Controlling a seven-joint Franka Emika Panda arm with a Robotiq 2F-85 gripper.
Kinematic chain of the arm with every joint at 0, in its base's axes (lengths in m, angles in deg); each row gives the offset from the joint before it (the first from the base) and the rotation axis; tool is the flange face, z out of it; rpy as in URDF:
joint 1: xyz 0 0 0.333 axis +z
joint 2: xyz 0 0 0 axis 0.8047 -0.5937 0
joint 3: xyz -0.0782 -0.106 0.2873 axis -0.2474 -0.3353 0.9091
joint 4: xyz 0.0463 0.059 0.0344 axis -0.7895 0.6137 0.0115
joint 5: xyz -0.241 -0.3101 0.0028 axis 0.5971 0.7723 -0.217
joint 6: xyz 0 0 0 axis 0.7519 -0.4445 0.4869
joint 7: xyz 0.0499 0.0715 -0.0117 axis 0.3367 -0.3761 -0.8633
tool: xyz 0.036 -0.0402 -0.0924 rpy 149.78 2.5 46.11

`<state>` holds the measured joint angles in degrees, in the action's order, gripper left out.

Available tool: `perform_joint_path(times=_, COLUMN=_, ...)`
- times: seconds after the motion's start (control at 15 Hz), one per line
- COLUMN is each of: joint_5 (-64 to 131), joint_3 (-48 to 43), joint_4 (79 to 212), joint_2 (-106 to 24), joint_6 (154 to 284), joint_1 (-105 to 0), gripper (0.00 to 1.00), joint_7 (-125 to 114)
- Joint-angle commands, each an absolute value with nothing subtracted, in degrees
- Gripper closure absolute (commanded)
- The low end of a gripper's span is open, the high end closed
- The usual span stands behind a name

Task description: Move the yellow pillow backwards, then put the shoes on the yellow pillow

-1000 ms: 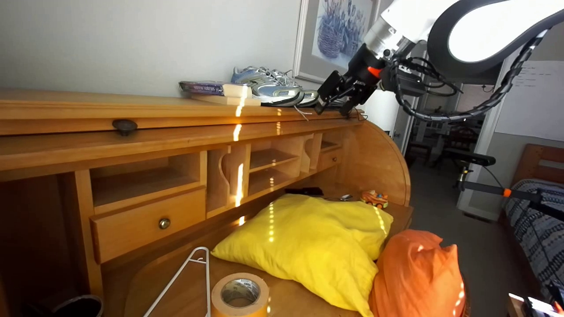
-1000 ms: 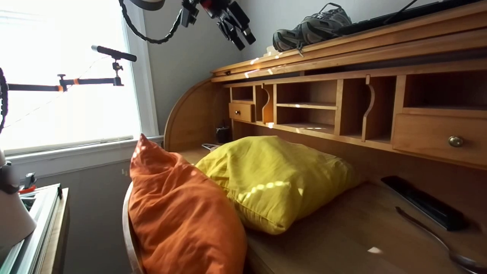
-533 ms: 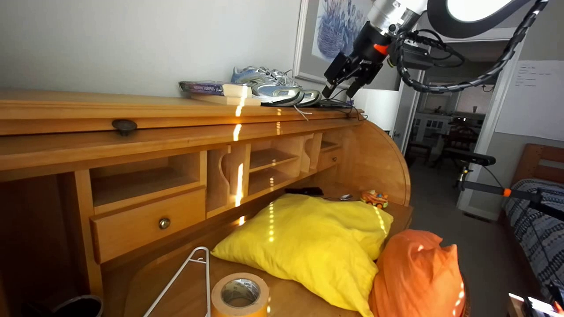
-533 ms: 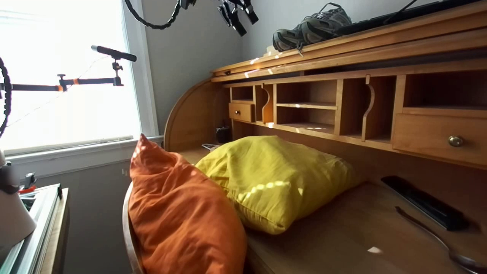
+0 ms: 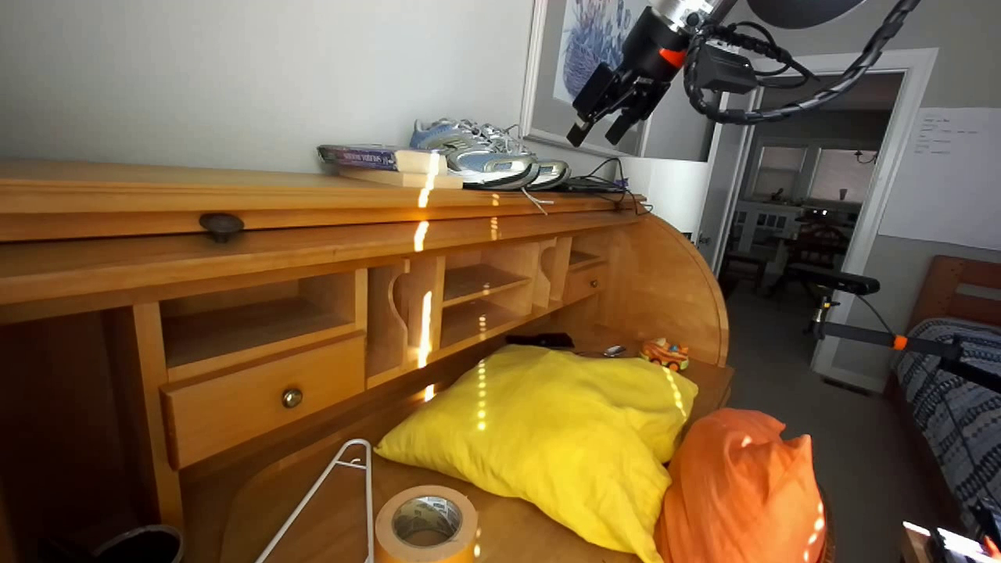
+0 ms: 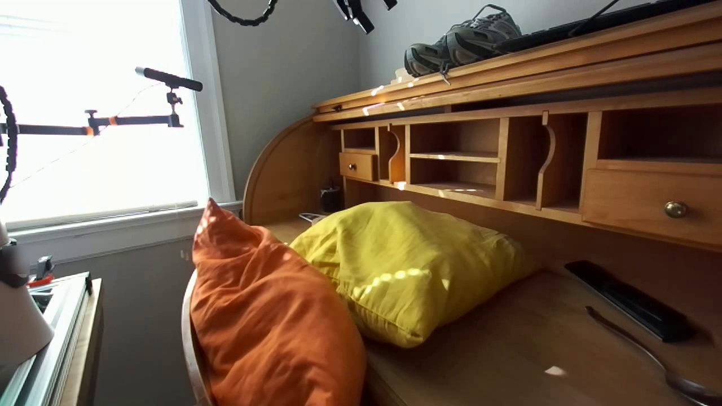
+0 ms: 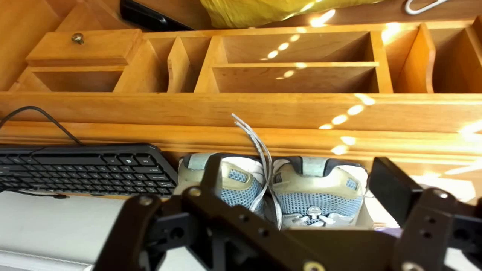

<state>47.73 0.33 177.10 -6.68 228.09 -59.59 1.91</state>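
The yellow pillow (image 5: 539, 422) lies on the desktop below the cubbyholes, also in an exterior view (image 6: 406, 254); its edge shows at the top of the wrist view (image 7: 271, 9). A pair of grey-blue shoes (image 5: 496, 166) stands side by side on top of the desk, also in an exterior view (image 6: 474, 42). In the wrist view the shoes' toes (image 7: 320, 182) point toward the front edge, with laces hanging over. My gripper (image 5: 596, 134) is open and empty, in the air above the shoes, partly cut off in an exterior view (image 6: 378, 15). One finger overlaps a shoe in the wrist view (image 7: 299, 177).
An orange pillow (image 5: 739, 485) leans against the yellow one at the desk's front. Books (image 5: 379, 158) and a keyboard (image 7: 94, 169) flank the shoes. A tape roll (image 5: 426, 524), hanger (image 5: 321, 493), toy car (image 5: 665, 353), black object (image 6: 629, 299) and spoon (image 6: 637, 349) lie on the desktop.
My open gripper has risen steadily above the desk top over the last second. The shoes and both pillows have not moved.
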Motion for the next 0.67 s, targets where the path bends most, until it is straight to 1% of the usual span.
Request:
perform_joint_path(times=0.0, joint_5=45.07, joint_3=-0.67, joint_4=173.18, joint_2=-10.21, joint_6=227.13, joint_1=-59.57, gripper=0.00, joint_7=-2.98)
perform_joint_path(times=0.4, joint_5=41.20, joint_3=-1.69, joint_4=169.03, joint_2=-15.58, joint_6=228.83, joint_1=-58.49, gripper=0.00, joint_7=-9.16)
perform_joint_path(times=0.47, joint_5=40.23, joint_3=-1.78, joint_4=168.51, joint_2=-16.55, joint_6=229.38, joint_1=-58.25, gripper=0.09, joint_7=-10.32)
perform_joint_path(times=0.53, joint_5=39.26, joint_3=-1.84, joint_4=167.96, joint_2=-17.36, joint_6=229.94, joint_1=-58.06, gripper=0.27, joint_7=-11.32)
perform_joint_path(times=0.6, joint_5=38.46, joint_3=-1.86, joint_4=167.52, joint_2=-18.10, joint_6=230.51, joint_1=-57.90, gripper=0.34, joint_7=-12.37)
